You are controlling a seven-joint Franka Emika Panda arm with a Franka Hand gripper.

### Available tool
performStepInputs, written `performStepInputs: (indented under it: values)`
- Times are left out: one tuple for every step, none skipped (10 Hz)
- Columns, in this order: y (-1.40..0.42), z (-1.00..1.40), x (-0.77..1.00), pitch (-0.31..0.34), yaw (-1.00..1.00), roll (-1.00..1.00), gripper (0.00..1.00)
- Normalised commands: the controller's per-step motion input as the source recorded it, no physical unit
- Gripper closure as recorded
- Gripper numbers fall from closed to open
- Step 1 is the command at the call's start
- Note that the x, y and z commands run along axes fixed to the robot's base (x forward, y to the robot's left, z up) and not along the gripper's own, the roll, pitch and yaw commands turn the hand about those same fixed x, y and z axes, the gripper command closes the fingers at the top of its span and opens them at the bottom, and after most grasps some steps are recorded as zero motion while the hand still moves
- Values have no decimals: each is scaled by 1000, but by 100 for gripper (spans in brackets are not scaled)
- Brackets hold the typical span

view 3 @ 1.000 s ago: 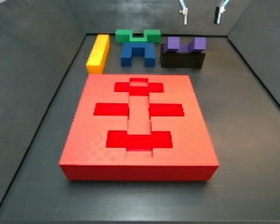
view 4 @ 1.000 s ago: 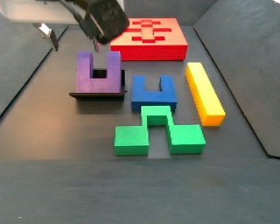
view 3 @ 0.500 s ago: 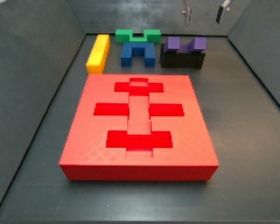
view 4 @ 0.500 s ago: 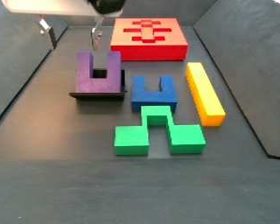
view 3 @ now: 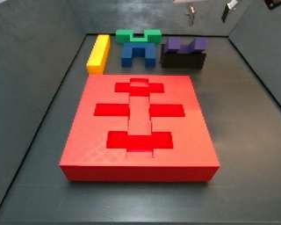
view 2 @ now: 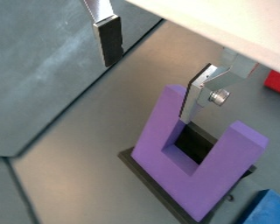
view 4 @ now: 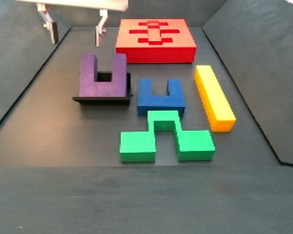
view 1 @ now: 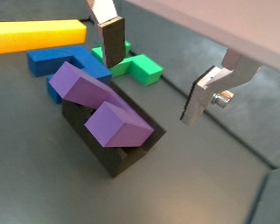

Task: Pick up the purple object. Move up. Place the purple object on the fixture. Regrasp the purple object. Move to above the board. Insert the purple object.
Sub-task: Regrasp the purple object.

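Observation:
The purple object rests tilted on the black fixture at the back of the floor, prongs pointing up; in a side view the purple object lies on the fixture with its notch showing. My gripper hangs open above it, apart from it, also seen as the gripper high near the wall. Both wrist views show the purple object below the gripper, nothing between the fingers. The red board lies flat.
A blue arch block, a green notched block and a long yellow bar lie beside the fixture. In a side view they sit behind the board: yellow bar, green block, blue block. Dark walls enclose the floor.
My gripper has stayed at about the same height above the purple object and turned, so both fingers now show in a side view. The purple object stays on the fixture.

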Motion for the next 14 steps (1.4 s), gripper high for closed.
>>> performStepInputs:
  values:
    - [-291,37,137,0,0,1000,0]
    - [-289,43,149,0,0,1000,0]
    - [-294,103,231,0,0,1000,0]
    - [-403,0,391,51,9,1000,0]
    - [-326,-11,383,54,43,571,0]
    - [-243,-77,249,34,9,311,0]
    - [-134,-94,180,23,23,160,0]
    - [0,-20,17,11,0,0,0]
    - [0,-23,0,0,0,0,0]
    - [-80,-240,34,11,0,123,0]
    - [-169,-257,26,43,77,551,0]
    - [-314,-54,0,43,174,1000,0]
    - [-254,0,0,51,171,1000,0]
    - [-249,0,0,49,200,1000,0]
